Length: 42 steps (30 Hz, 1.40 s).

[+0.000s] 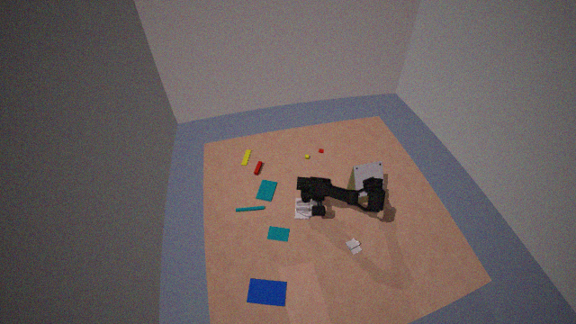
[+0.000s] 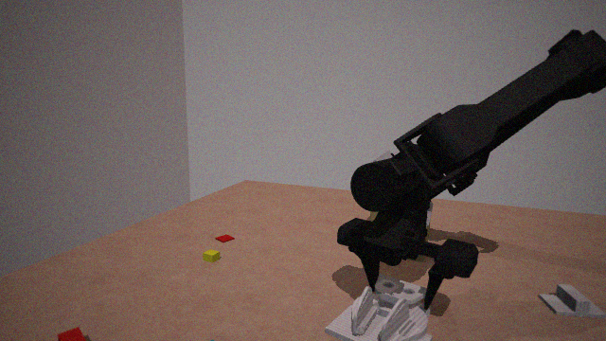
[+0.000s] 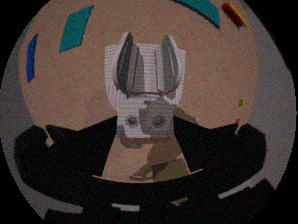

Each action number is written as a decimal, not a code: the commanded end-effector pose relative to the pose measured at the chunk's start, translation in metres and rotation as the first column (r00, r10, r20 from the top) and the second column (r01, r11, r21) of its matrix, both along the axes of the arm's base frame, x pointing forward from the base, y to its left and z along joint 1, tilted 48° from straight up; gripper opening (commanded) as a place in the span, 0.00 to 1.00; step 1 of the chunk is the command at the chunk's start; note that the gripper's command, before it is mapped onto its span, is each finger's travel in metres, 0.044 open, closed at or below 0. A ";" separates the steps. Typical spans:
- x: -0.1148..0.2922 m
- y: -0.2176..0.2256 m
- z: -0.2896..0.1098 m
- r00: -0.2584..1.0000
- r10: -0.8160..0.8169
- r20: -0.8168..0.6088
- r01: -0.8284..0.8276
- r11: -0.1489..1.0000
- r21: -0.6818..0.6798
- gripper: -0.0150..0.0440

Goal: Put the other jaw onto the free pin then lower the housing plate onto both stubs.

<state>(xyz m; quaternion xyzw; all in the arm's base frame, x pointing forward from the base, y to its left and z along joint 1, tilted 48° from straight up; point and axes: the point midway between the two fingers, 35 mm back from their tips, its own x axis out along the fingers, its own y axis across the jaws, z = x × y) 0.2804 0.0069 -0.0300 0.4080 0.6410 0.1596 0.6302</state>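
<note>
My gripper (image 2: 401, 299) (image 3: 145, 117) points down and is shut on the housing plate (image 2: 418, 290) (image 3: 145, 131), a pale plate with two round holes. One fingertip is at each side of it. The plate is low at the rear of the pale ribbed base (image 2: 337, 328) (image 3: 110, 56); whether it touches the stubs cannot be told. Two jaws stand side by side on the base, one jaw (image 2: 362, 314) (image 3: 123, 65) and the other jaw (image 2: 396, 319) (image 3: 171, 65), with a gap between their blades. The pins and the gear teeth are hidden or too small to make out.
A small grey ridged part (image 1: 354, 246) (image 2: 573, 300) lies apart from the base. Teal pieces (image 1: 266, 190) (image 1: 278, 234), a teal bar (image 1: 250, 209), a blue rectangle (image 1: 267, 292), a yellow bar (image 1: 246, 157), a red bar (image 1: 257, 167) and small yellow (image 2: 211, 256) and red pieces (image 2: 224, 238) lie around.
</note>
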 end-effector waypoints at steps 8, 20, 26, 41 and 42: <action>0.000 0.002 -0.001 1.000 -0.005 -0.004 0.005 1.000 0.005 0.85; 0.001 0.004 -0.003 1.000 -0.005 -0.004 0.005 1.000 0.005 0.85; 0.001 0.004 -0.003 1.000 -0.005 -0.004 0.005 1.000 0.005 0.85; 0.001 0.006 -0.005 1.000 -0.005 -0.004 0.005 1.000 0.005 0.85; 0.001 0.007 -0.006 1.000 -0.005 -0.004 0.005 1.000 0.005 0.85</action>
